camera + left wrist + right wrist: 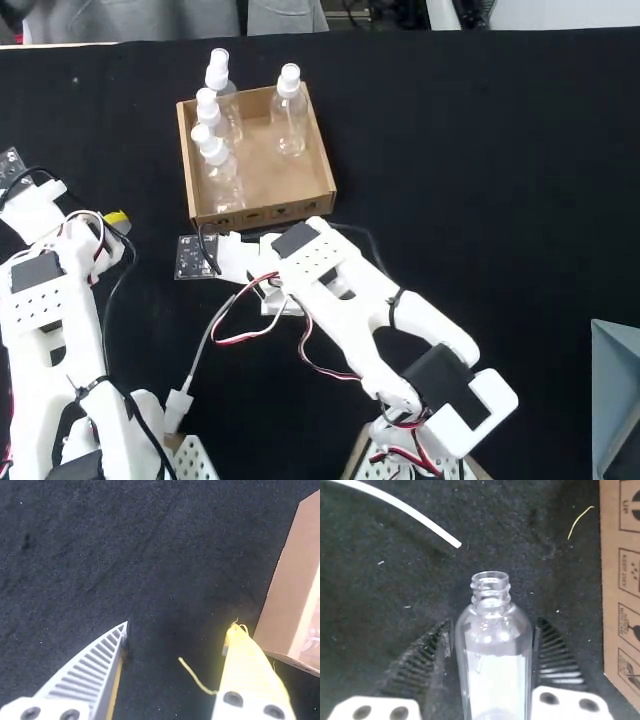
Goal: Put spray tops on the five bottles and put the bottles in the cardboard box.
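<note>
Right gripper [493,625] straddles uncapped clear plastic bottle [492,655] near brown cardboard box [620,580], neck exposed, apparently for capping; left gripper [179,626] gapes empty over black tabletop [100,540]; four topped bottles [222,165] already boxed

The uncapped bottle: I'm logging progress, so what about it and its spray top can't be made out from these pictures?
High view: the uncapped bottle lies hidden beneath the right gripper.
Right wrist view: the bottle's base is cut off by the picture's edge.
Right wrist view: a white tube runs off the edge, so whether a spray head sits on its far end cannot be told.
</note>
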### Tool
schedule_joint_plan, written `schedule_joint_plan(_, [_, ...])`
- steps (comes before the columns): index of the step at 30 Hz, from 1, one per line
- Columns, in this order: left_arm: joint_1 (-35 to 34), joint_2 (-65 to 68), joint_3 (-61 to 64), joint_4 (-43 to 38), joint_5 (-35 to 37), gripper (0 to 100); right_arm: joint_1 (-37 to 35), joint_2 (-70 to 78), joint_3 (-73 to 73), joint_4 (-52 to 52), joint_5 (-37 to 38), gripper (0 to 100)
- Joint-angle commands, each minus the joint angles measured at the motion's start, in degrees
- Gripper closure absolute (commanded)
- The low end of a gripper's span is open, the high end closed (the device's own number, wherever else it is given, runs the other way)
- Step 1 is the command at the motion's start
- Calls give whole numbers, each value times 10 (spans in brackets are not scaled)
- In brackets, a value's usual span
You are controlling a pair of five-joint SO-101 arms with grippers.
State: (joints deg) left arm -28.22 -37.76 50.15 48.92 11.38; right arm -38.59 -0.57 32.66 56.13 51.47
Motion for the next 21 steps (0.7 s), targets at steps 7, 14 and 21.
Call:
schedule_joint_plan(7, [-7,-24,-9,-11,4,715,-9,-3,-4,-8,-4,961])
schedule_joint_plan(14, [-7,-24,-9,-11,4,715,-9,-3,-3,2,-4,832])
schedule_joint_plan(21, [-7,-24,-9,-11,3,715,-9,1,-4,25,-2,729])
